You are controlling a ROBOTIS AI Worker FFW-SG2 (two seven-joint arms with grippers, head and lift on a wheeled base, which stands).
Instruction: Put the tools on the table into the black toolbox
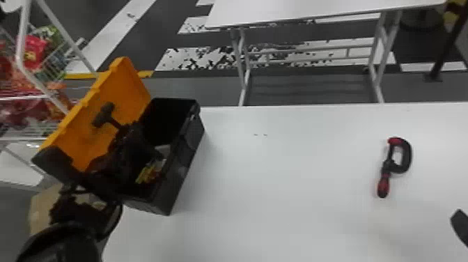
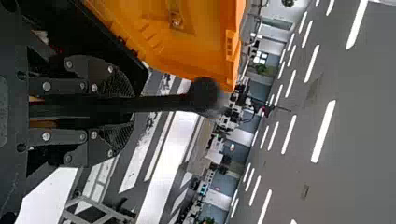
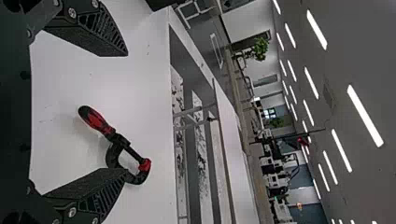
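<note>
You grip a hammer (image 1: pixel 103 115) at the open black toolbox (image 1: pixel 186 153) on the table (image 1: pixel 278 181).
Your left gripper (image 1: pixel 126 131) has its jaws clamped on the hammer's handle, the dark head in front of the orange lid (image 1: pixel 127 87); your right gripper (image 1: pixel 461 225), jaws wide apart, hangs near the red-and-black C-clamp (image 1: pixel 406 156), which lies on the table to the right, well apart from the toolbox.

- No text, label, brand, number or sign can be read.
- On the bright red package (image 1: pixel 36 44) in the white metal wire rack (image 1: pixel 21 41): a yellow marking, too blurred to read.
- On the white flat-topped table (image 1: pixel 278 167): dark specks, too small to tell.
</note>
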